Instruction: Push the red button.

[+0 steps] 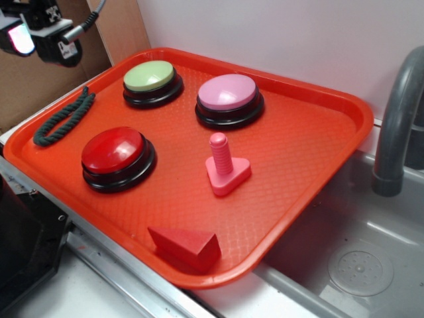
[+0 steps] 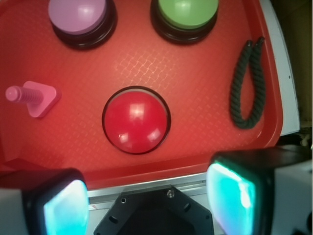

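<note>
- Claw [image 2: 146, 196] spread open, empty, high above the tray's [image 1: 311, 132] near edge: staged for descent.
- Red button [image 2: 136, 120] centred ahead between the pads, untouched.

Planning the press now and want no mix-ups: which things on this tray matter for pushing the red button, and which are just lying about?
For the job:
red button
gripper, open, above the tray's near edge

Lying about:
pink button
green button
pink screw toy
dark green rope loop
red wedge block
orange tray, which holds them all
</note>
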`<state>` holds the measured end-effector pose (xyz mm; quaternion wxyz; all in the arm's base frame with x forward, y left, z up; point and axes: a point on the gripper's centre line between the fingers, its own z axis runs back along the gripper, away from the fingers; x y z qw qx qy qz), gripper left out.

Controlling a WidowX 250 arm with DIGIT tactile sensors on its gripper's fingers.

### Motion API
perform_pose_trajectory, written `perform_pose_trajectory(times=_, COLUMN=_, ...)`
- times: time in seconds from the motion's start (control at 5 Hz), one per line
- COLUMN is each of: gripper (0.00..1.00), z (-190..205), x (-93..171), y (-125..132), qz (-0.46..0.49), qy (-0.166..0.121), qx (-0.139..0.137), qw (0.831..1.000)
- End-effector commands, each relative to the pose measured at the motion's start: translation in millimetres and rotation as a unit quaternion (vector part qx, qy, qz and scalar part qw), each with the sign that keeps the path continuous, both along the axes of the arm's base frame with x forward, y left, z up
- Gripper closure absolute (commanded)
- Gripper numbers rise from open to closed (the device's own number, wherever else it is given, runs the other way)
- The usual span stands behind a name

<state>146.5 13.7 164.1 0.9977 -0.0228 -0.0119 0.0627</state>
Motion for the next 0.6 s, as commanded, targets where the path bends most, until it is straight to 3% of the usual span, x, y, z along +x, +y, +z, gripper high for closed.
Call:
perform_pose_trajectory(times=0.0, gripper=0.00, z=21.5, x=4.5, y=-1.8, qz=-0.006, qy=-0.027, qx=0.011, qw=1.000)
perform_pose_trajectory(times=0.4, gripper=0.00, z=26.1, x=2.9, y=-5.5, qz=-0.011, qy=-0.021, qx=0.017, qw=1.000)
